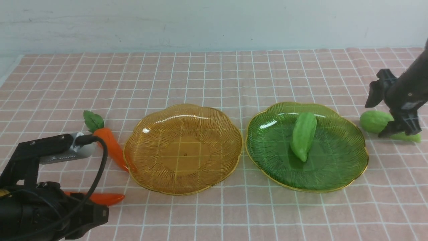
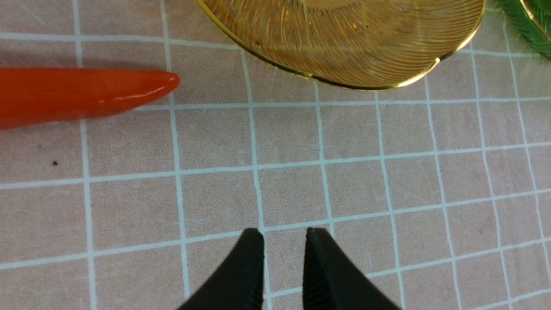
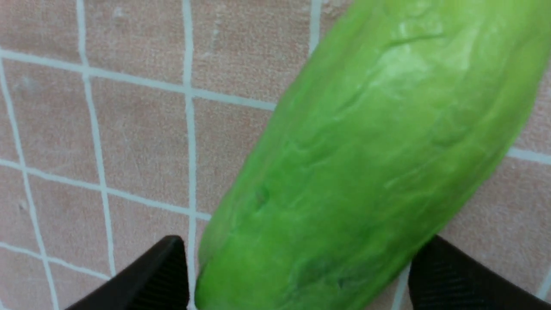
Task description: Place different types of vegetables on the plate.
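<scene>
The right gripper (image 1: 375, 119), jaws wide and unclamped, straddles and half hides a light-green bumpy gourd (image 3: 366, 150) at the pink checked cloth's (image 1: 214, 77) right edge, its twin (image 1: 303, 134) lying on the green glass plate (image 1: 354, 167), while the left gripper (image 2: 284, 234), narrowly parted and empty, hovers near a cut-off glossy red chili pepper.

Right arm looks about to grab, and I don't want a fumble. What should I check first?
1. Right gripper open, straddling the loose gourd: ok.
2. Loose gourd lying on the cloth, nothing against it: ok.
3. Green plate has bare space beside its gourd: ok.
4. Left gripper empty, away from the green plate: ok.
5. Grip centred along the loose gourd: cannot tell.
</scene>
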Robot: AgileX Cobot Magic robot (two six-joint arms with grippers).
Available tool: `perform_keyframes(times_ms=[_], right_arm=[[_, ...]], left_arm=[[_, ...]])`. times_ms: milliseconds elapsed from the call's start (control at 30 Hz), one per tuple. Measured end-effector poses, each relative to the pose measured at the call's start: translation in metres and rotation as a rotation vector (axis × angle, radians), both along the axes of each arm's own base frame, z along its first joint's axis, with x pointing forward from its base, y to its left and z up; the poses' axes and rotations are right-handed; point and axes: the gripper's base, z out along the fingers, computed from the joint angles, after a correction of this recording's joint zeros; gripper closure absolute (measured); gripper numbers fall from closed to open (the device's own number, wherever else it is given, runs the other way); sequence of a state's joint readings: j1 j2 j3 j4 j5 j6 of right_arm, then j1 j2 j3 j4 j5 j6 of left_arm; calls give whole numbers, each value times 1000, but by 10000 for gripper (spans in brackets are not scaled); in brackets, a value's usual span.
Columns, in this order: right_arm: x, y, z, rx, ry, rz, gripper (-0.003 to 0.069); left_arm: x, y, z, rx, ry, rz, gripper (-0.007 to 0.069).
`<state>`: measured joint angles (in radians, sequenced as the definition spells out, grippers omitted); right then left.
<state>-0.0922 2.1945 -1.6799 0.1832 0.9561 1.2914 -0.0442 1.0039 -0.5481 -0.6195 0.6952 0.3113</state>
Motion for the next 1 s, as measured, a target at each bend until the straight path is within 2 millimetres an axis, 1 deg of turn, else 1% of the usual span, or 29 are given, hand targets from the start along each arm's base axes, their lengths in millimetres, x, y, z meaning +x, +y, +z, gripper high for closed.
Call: perform_keyframes(times_ms=[167,267,400,600,700,833,900,967,1000], right_arm=[[3,-1,-7,-5,-13,-6,42],[4,-1,-9,-5,-13,-7,74],[4,-2,-10,-15,-12,16,131],[1,-6,-10,-26,4,84,267],[2,-11,-8,-23,-7,137,268],[9,-18,10,-42,-75,298,268],[14,-17,26,-52,-123,398,268],[19,-12,49,-60,-177,573,268],[19,-9,56,-63,-189,649,268]], left_arm=[[0,0,0,-2,0,6,498],[0,0,0,-2,0,6,498],[0,0,0,-2,0,6,498],[0,0,0,-2,0,6,498],[0,0,0,-2,0,6,498],[0,0,0,-2,0,6,498],[0,0,0,-2,0,6,498],[0,0,0,-2,0,6,498],[0,0,0,-2,1,6,498]])
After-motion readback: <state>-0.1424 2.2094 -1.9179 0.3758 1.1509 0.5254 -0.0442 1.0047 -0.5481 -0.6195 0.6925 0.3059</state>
